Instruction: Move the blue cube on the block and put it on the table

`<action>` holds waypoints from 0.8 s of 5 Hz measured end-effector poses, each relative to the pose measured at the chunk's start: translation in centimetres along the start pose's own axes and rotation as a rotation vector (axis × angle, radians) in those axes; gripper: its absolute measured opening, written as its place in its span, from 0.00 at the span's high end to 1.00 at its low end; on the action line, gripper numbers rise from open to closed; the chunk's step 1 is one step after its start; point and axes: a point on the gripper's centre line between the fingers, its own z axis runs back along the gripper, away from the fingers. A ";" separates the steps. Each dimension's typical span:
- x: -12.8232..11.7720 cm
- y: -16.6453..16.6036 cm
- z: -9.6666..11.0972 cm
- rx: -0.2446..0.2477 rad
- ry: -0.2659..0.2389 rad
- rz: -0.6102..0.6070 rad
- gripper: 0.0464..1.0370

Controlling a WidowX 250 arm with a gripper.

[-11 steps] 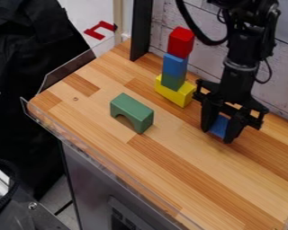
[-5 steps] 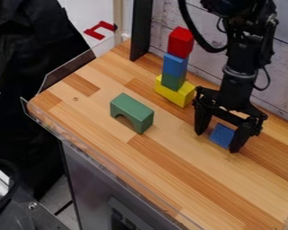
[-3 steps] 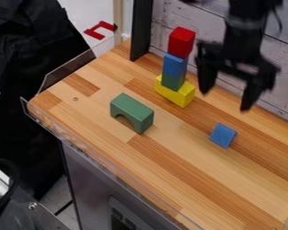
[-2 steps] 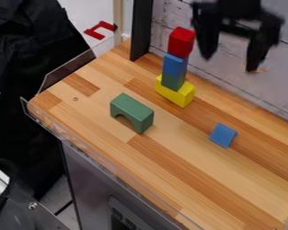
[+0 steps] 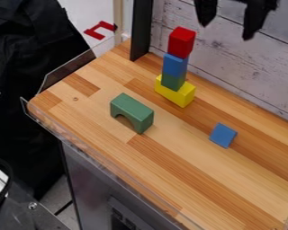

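Note:
High at the top edge, right of centre, the gripper (image 5: 226, 30) hangs open, its two black fingers well apart with nothing between them. Below it, a blue block (image 5: 222, 135) lies on the wooden table (image 5: 188, 175), right of centre and apart from the other blocks. Further left stands a stack: a yellow block (image 5: 175, 93) at the bottom, a green block (image 5: 172, 81) on it, then a blue cube (image 5: 174, 65), and a red block (image 5: 181, 42) on top.
A green arch block (image 5: 132, 112) stands on the table left of centre. A whitewashed plank wall (image 5: 231, 58) runs along the back, with a black post (image 5: 141, 29) near the back left corner. A clear rim (image 5: 104, 158) borders the front edge.
Around the blue block at first, the gripper has opened wider and risen away to the top edge. The blue block stays on the table; the stack and arch have not moved.

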 end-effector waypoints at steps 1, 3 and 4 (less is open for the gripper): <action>0.4 1.5 0.2 0.107 0.132 0.002 0.04; -0.5 1.5 0.5 0.115 0.215 0.060 0.04; -1.0 1.2 0.0 0.088 0.238 0.072 0.04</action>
